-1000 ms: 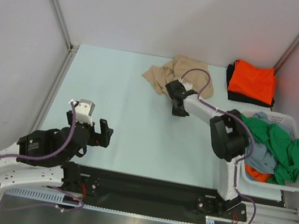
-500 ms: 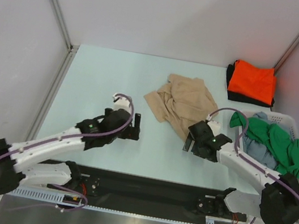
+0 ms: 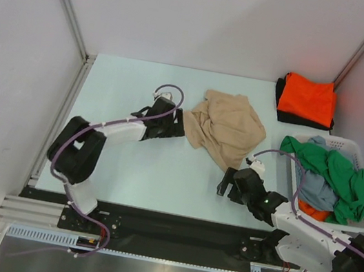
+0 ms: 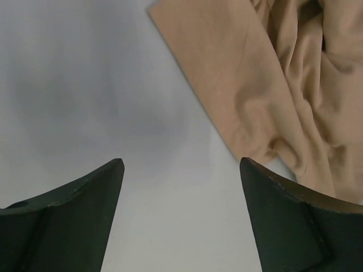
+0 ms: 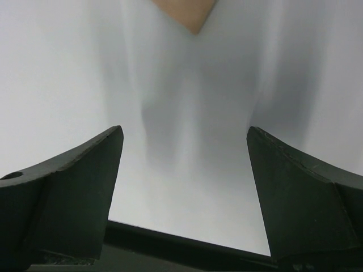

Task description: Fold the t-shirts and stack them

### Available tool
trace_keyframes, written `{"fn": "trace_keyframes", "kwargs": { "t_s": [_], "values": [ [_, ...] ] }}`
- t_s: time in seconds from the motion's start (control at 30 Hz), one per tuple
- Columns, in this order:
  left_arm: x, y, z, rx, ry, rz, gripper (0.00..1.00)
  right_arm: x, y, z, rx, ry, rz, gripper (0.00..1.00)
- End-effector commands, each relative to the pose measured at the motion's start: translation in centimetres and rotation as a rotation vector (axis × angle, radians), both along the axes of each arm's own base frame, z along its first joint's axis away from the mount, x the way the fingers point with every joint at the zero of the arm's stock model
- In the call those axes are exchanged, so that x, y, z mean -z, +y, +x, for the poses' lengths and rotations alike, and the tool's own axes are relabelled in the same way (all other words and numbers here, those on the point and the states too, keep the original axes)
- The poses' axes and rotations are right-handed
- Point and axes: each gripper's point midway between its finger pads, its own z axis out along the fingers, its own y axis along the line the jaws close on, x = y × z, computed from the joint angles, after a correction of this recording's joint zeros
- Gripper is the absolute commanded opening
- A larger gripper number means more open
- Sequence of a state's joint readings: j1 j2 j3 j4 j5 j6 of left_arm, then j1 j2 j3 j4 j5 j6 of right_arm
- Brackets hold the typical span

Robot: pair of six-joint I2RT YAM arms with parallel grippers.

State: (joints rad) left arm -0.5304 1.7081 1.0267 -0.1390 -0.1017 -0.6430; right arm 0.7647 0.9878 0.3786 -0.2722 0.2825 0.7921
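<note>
Left gripper is moving wide open and empty just above the table, at the left edge of the tan shirt. Its wrist view adds detail: bare table lies between the spread fingers, the shirt's straight hem runs diagonally ahead, and crumpled folds come down to the right finger. Whether cloth and finger touch I cannot tell. Nearer the bases, the right gripper is also spread wide and holds nothing. It sits near the shirt's lower tip but apart from it, and its wrist view catches only that tip at the top edge. Only the top view shows the orange shirt folded on the black shirt at the far right. It also shows the green shirt and grey-blue shirt heaped in the basket.
</note>
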Motion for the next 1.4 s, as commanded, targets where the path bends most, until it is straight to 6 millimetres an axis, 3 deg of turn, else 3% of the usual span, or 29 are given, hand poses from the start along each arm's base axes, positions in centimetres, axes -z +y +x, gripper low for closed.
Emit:
{"fn": "trace_keyframes", "kwargs": {
  "t_s": [0.0,0.13,0.23,0.6,0.8,0.87,0.93,1.07,1.1,1.13,1.17,1.2,1.23,1.3,1.37],
  "values": [
    [-1.6,-1.1,4.2,0.004,-0.048,-0.042,0.88,-2.5,2.5,1.8,-0.040,-0.112,0.120,0.94],
    [0.3,-1.6,7.6,-0.018,0.007,-0.034,0.81,-2.3,2.4,2.1,-0.047,-0.105,0.163,0.93],
    [1.4,-2.1,8.7,-0.011,0.046,-0.006,0.76,-2.0,2.2,2.0,-0.049,-0.095,0.189,0.93],
    [4.5,-2.3,9.6,-0.083,0.154,0.026,0.60,-1.4,1.1,2.1,-0.030,-0.062,0.250,0.91],
    [5.3,-3.4,10.4,-0.073,0.179,0.007,0.38,-1.8,1.4,2.5,-0.043,-0.077,0.282,0.91],
    [4.9,-3.9,10.8,-0.063,0.173,-0.010,0.21,-1.8,1.3,2.6,-0.039,-0.079,0.286,0.91],
    [3.8,-4.2,11.3,-0.056,0.158,-0.018,0.00,-1.6,1.0,2.6,-0.026,-0.075,0.285,0.91],
    [-0.5,-3.8,10.8,-0.062,0.094,-0.034,0.00,-1.1,0.0,3.3,0.067,-0.056,0.258,0.87],
    [-2.8,-3.4,10.0,-0.067,0.065,-0.049,0.00,-0.4,-0.6,3.2,0.098,-0.030,0.214,0.86],
    [-4.1,-3.0,9.6,-0.073,0.046,-0.055,0.00,-1.2,-0.4,3.9,0.112,-0.039,0.207,0.85],
    [-5.3,-2.6,9.1,-0.084,0.025,-0.056,0.00,-0.3,-0.6,3.9,0.133,-0.017,0.156,0.85],
    [-7.6,-2.0,8.0,-0.088,-0.011,-0.074,0.00,-0.2,-0.6,4.0,0.140,-0.004,0.129,0.85],
    [-8.7,-1.6,7.5,-0.095,-0.029,-0.080,0.00,-1.0,-0.2,4.7,0.140,-0.017,0.121,0.85],
    [-11.8,-0.7,6.1,-0.103,-0.080,-0.100,0.00,-0.1,0.0,4.8,0.146,0.020,0.069,0.85],
    [-12.8,0.1,5.0,-0.107,-0.081,-0.093,0.00,-0.5,0.5,5.8,0.149,0.023,0.061,0.86]
  ]
}}
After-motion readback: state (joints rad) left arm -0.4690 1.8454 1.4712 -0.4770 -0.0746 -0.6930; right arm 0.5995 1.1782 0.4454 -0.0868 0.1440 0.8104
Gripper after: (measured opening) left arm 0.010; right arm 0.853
